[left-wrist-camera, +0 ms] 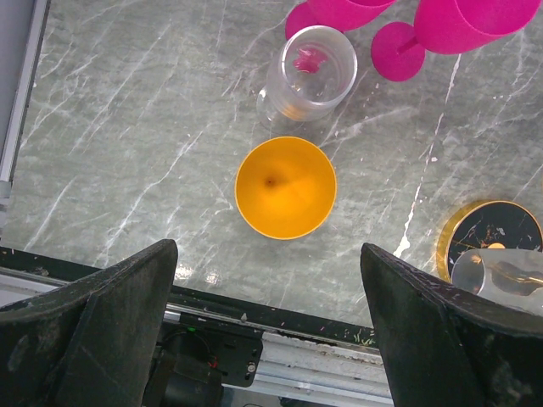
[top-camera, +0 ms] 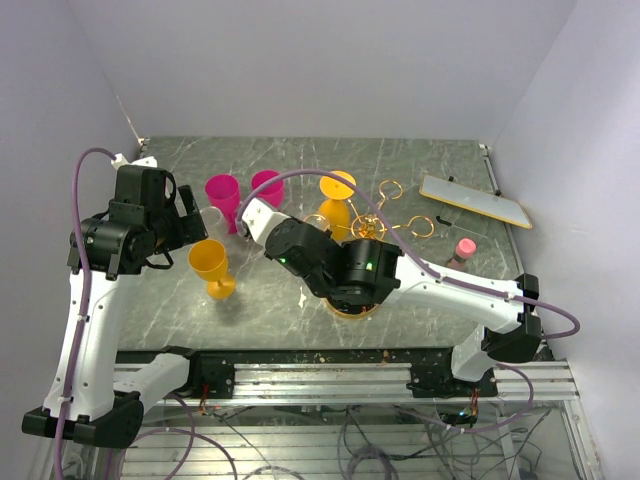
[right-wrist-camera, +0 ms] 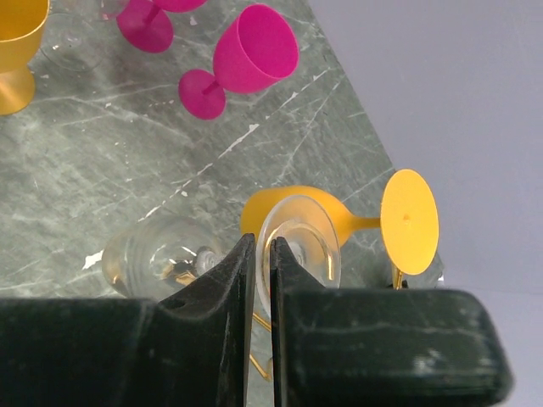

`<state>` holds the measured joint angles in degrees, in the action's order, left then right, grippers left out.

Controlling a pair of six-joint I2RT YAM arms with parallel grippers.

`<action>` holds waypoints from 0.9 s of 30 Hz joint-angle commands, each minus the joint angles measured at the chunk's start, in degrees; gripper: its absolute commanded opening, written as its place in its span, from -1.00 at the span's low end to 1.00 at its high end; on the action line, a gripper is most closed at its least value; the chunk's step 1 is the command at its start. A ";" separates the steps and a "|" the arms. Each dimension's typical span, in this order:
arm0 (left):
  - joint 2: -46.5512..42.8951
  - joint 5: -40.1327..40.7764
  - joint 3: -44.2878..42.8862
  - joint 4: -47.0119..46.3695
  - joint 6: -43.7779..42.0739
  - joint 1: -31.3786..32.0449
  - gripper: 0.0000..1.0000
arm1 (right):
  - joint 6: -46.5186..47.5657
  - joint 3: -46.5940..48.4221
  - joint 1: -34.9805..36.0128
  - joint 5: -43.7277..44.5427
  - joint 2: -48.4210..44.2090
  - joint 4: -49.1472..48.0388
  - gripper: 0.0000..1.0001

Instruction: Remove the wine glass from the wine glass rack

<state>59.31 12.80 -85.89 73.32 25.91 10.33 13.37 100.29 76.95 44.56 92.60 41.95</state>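
Right claw (right-wrist-camera: 264, 246) is squeezed down on the round foot of the clear see-through wine glass (right-wrist-camera: 310, 246). That glass hangs upside down from an arm of the thin gold wire rack with the dark round base (left-wrist-camera: 490, 231).

I'd guess it's light, slick and brittle. The foot rim is a skinny hold that could pivot, so grabbing the stem would be safer.

Left claw (left-wrist-camera: 270, 263) is spread wide, holding nothing.

Count:
- Two clear glasses, the second (left-wrist-camera: 310, 68) standing left of the rack.
- Two yellow goblets, one on the rack (right-wrist-camera: 410, 220) and one on the grey marble desk (left-wrist-camera: 127, 127) left of it (left-wrist-camera: 285, 186).
- Two pink goblets (right-wrist-camera: 254, 49) (right-wrist-camera: 144, 21), also left of the rack.
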 commanded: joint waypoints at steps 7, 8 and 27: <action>-0.49 -0.76 -2.36 -0.10 -0.47 -0.40 0.99 | 5.78 1.86 0.21 2.42 -3.44 -2.84 -1.00; -0.46 -0.76 -2.36 -0.17 -0.45 -0.40 0.99 | 6.00 1.94 0.21 2.22 -3.45 -2.65 -1.00; 0.00 -2.75 -2.61 -1.16 -0.25 -0.40 0.99 | 8.38 2.47 -0.78 0.75 -5.39 -1.04 -1.00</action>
<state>59.35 11.53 -86.65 73.19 25.91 10.33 22.35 100.53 76.60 45.39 88.97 40.80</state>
